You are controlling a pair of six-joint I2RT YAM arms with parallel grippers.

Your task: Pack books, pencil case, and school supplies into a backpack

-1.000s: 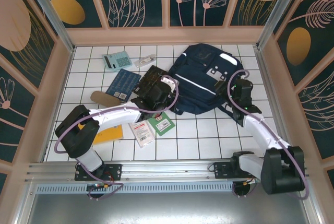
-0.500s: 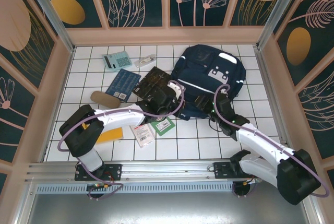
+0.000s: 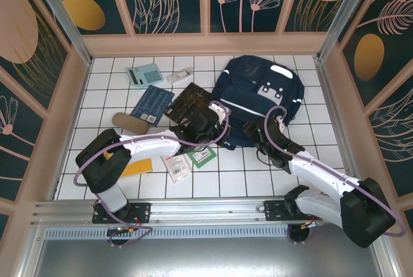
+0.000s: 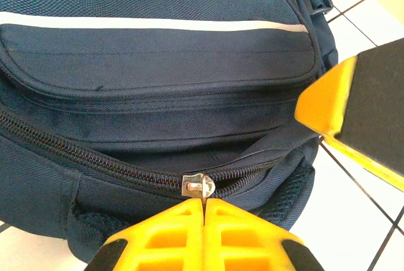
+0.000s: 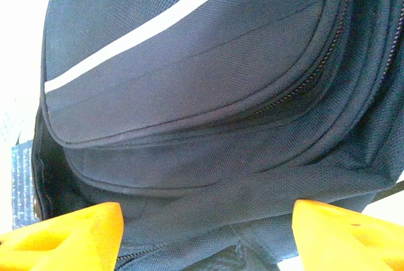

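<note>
Swinging in from the right side of the backpack [image 3: 261, 90], the right gripper [image 3: 257, 133] is now sitting at its lower edge, jaws spread wide. The left gripper [image 4: 203, 203] is clamping tight, seemingly pinching the zipper pull [image 4: 197, 186]; the backpack is lying upper right of centre in the top view
</note>
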